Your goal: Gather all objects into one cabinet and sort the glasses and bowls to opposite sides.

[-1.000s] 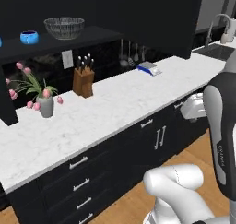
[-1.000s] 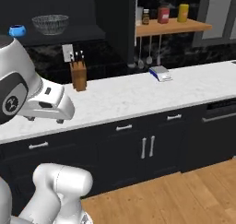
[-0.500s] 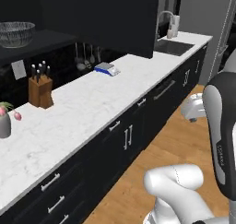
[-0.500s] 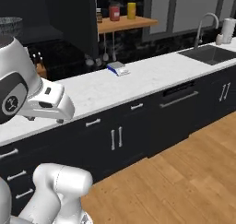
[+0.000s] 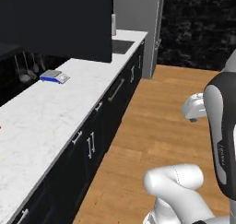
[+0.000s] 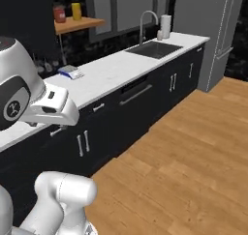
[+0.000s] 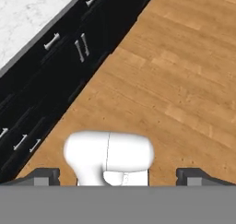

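Fingertips sit wide apart at the hand view's bottom edge, nothing between them; gripper empty, pointing down at wood floor. Black drawer fronts run off toward 1 o'clock under the marble counter. Cup and bowls lie outside these frames. Risk, as I judge it: the base faces the sink end, so reaching now finds nothing.

The counter runs along the left of the floor, with the drawers and cupboard doors under it. A small flat box sits on the counter near the back wall — ladles hang just behind it. Further along, the sink is set into the counter, tap behind it. A wall shelf holds two jars. The fridge stands at the counter's far end.
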